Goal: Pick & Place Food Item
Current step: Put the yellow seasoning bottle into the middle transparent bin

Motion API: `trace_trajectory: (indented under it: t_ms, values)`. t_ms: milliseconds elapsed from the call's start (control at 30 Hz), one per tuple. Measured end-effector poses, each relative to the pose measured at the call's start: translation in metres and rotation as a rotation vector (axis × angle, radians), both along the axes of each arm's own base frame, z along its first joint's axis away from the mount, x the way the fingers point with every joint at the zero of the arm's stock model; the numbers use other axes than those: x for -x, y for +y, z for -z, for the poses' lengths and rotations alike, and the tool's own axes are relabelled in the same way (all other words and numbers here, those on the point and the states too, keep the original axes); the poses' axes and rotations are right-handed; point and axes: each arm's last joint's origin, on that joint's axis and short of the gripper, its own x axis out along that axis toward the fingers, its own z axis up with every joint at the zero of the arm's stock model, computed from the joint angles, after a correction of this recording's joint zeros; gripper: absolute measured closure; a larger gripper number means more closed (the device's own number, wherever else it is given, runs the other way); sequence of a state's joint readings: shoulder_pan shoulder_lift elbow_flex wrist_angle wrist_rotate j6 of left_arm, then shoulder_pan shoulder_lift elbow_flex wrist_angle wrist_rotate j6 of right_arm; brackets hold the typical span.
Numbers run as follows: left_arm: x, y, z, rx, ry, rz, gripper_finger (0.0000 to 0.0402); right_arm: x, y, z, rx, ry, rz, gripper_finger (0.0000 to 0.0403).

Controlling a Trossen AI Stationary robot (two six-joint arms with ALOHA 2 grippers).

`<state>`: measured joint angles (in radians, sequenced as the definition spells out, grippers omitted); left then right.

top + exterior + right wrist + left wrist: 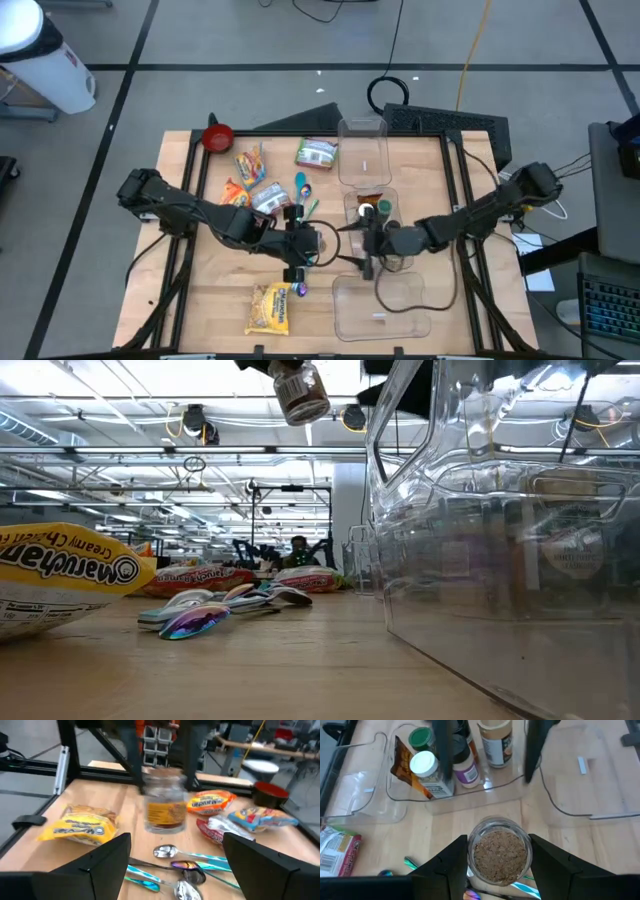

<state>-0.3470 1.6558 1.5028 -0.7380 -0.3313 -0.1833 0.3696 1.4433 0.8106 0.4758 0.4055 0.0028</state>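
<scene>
Two dark arms meet over the middle of the wooden worktop. The left pincer pinches a small clear glass jar with a yellow label and brown contents. The jar hangs upright above the boards, its long axis vertical and its open mouth turned up toward the wrist camera. The right pincer waits just beside it with fingers spread and nothing between them.

Three clear plastic bins sit in a row on the right half: an empty far one, a middle one and an empty near one. Three instant-noodle packets show from above: a yellow one near the front edge, and an orange one and a red one farther back. One green-labelled pouch and one red bowl lie toward the back.

The left wrist view shows the middle bin's contents: a green-capped bottle, a white-capped one, a purple-labelled one, a tan-lidded jar and a brown packet. The low view shows the jar lifted clear of the worktop. The right wrist view shows several iridescent spoons below the jar.
</scene>
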Motion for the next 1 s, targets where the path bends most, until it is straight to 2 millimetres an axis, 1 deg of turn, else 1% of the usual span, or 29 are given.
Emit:
trace_trajectory:
  t_ms: [100, 200, 300, 400, 467, 600, 800, 833, 933, 1000]
  values:
    - [0.0, 0.0, 0.0, 0.002, -0.004, 0.0, 0.0221, -0.018, -0.005, 0.007, -0.04, -0.008, -0.044, 0.0097]
    - [-0.001, -0.001, -0.001, 0.013, -0.007, 0.011, 0.0221, -0.03, -0.008, 0.01, -0.029, -0.02, -0.052, 0.0097]
    - [-0.001, -0.001, -0.001, 0.013, -0.012, 0.014, 0.0221, -0.038, -0.01, 0.013, -0.024, -0.03, -0.05, 0.0097]
    - [-0.002, -0.001, -0.001, 0.014, -0.015, 0.013, 0.0221, -0.04, -0.008, 0.015, -0.017, -0.05, -0.079, 0.0099]
    - [-0.003, 0.0, -0.001, 0.017, -0.021, 0.011, 0.0221, -0.041, -0.007, 0.015, -0.021, -0.068, -0.105, 0.0108]
    - [-0.003, 0.001, -0.002, 0.021, -0.026, 0.011, 0.0221, -0.041, -0.007, 0.016, -0.02, -0.064, -0.103, 0.0142]
    - [-0.003, 0.0, -0.002, 0.02, -0.031, 0.009, 0.0219, -0.041, -0.007, 0.016, -0.028, -0.067, -0.099, 0.0222]
    - [-0.003, 0.0, -0.002, 0.02, -0.031, 0.009, 0.0212, -0.041, -0.007, 0.015, -0.028, -0.067, -0.099, 0.0231]
    - [-0.005, 0.0, -0.003, 0.023, -0.047, 0.019, 0.0172, -0.041, -0.007, 0.015, -0.027, -0.067, -0.099, 0.023]
    - [-0.002, 0.001, -0.01, 0.024, -0.067, 0.032, 0.0144, -0.041, -0.007, 0.016, -0.025, -0.062, -0.098, 0.023]
